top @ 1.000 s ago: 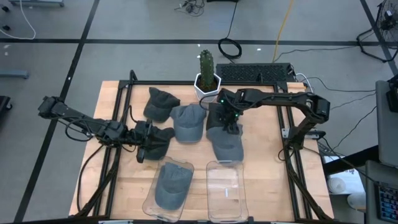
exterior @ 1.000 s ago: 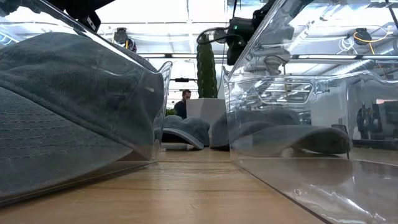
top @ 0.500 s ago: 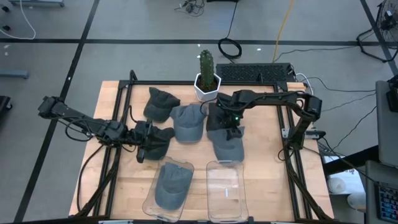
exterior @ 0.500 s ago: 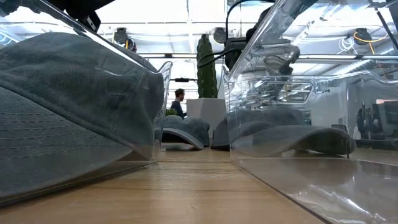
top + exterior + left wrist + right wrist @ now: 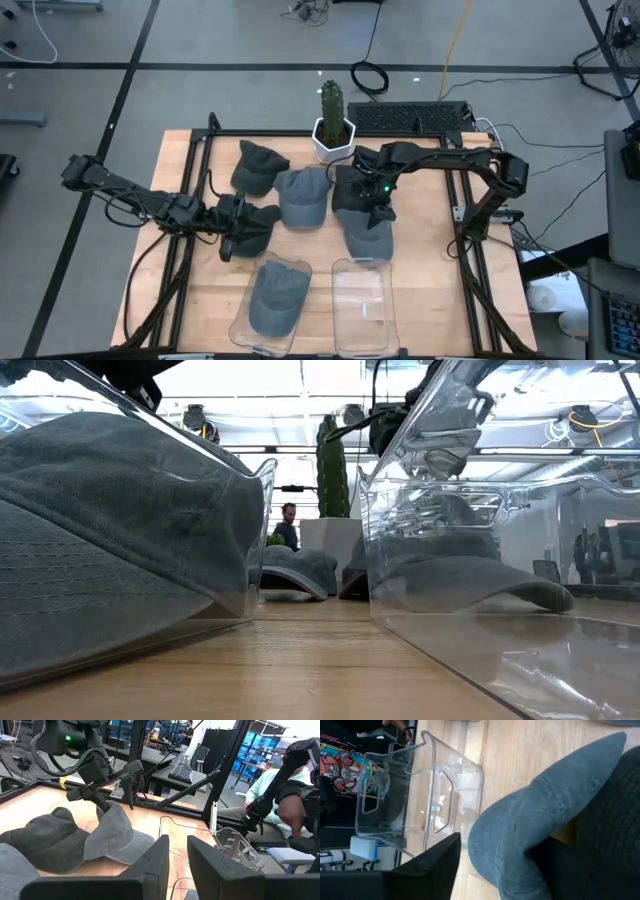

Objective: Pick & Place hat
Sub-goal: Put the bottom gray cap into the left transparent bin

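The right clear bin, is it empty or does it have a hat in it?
Empty. From above, the right bin shows only its clear bottom.

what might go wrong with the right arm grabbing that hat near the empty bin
The right gripper is closing on only the edge of the grey hat, so the soft fabric may slip out on the lift. A darker hat lies touching it and might drag along. The empty bin is narrow, so the brim may catch on its rim.

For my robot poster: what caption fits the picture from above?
Right claw closes on a gray hat behind the empty clear bin; another bin already holds one.
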Available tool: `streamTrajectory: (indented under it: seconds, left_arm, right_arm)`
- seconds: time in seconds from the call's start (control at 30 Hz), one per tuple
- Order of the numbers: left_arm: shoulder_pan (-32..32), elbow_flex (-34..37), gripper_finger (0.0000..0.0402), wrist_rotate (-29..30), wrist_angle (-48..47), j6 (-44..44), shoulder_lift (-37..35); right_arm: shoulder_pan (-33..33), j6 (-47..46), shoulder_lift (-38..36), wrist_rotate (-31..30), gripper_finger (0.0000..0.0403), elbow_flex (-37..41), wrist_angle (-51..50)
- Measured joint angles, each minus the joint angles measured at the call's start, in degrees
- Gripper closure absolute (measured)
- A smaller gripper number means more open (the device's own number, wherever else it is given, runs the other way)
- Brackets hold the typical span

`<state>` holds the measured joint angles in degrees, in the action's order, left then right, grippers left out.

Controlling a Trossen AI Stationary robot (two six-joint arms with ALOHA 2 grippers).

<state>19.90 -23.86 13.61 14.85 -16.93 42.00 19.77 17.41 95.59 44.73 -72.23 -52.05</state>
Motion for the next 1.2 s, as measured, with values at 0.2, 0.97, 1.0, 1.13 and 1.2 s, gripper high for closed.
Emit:
streamTrajectory:
  seconds: [0.2, 0.97, 1.0, 1.13, 1.2]
  left_arm:
    - [0.0, 0.0, 0.0325, 0.0, -0.02, -0.02, 0.0]
    - [0.02, 0.0, 0.0325, 0.0, 0.0, 0.0, 0.0]
    - [0.02, 0.0, 0.0325, 0.0, -0.02, 0.0, 0.0]
    - [0.0, 0.0, 0.0325, 0.0, 0.56, 0.23, 0.0]
    - [0.0, 0.0, 0.0325, 0.0, 1.4, 0.24, -0.01]
  right_arm:
    - [-1.38, 2.64, 0.0, -8.64, 0.0294, 0.0, 0.69]
    - [-4.19, -3.14, -16.28, -8.56, 0.0402, 0.0, 8.28]
    - [-4.71, -3.26, -17.09, -8.59, 0.0402, 0.0, 9.08]
    - [-7.52, -3.27, -19.61, -8.69, 0.0402, 0.0, 13.42]
    - [-9.03, -3.27, -20.09, -8.8, 0.0402, 0.0, 16.27]
